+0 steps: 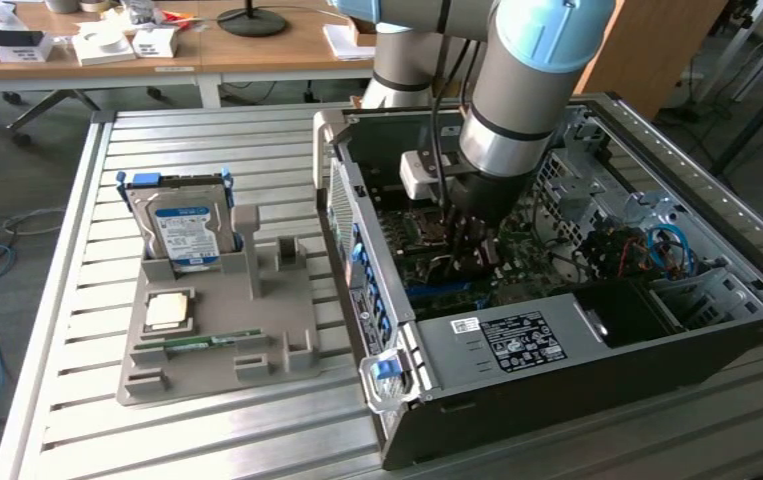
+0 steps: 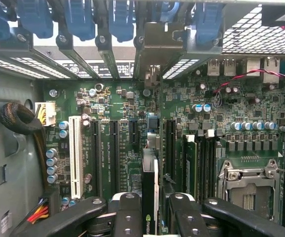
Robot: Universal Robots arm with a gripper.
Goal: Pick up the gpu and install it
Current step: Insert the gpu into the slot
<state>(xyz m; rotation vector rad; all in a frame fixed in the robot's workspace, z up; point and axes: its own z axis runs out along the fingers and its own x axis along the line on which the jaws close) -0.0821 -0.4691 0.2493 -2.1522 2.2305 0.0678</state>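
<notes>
The gpu (image 2: 150, 185) is a thin dark card seen edge-on, with a green logo on its near end. My gripper (image 2: 150, 210) is shut on it, one black finger (image 2: 126, 210) on each side. The card hangs just above the green motherboard (image 2: 118, 143), in line with the black expansion slots, and its far end reaches toward the silver slot covers (image 2: 155, 47). In the exterior view my gripper (image 1: 468, 255) reaches down into the open computer case (image 1: 581, 345), over the motherboard's middle. The gpu is hard to make out there between the fingers.
Blue latches (image 2: 78, 19) line the case's rear slots. A white slot (image 2: 74, 155), memory sticks (image 2: 191, 163) and a CPU socket (image 2: 246, 187) sit on the board. Outside, a grey holder (image 1: 221, 345) carries a hard drive (image 1: 184, 225), a chip (image 1: 168, 310) and a memory stick (image 1: 201, 343).
</notes>
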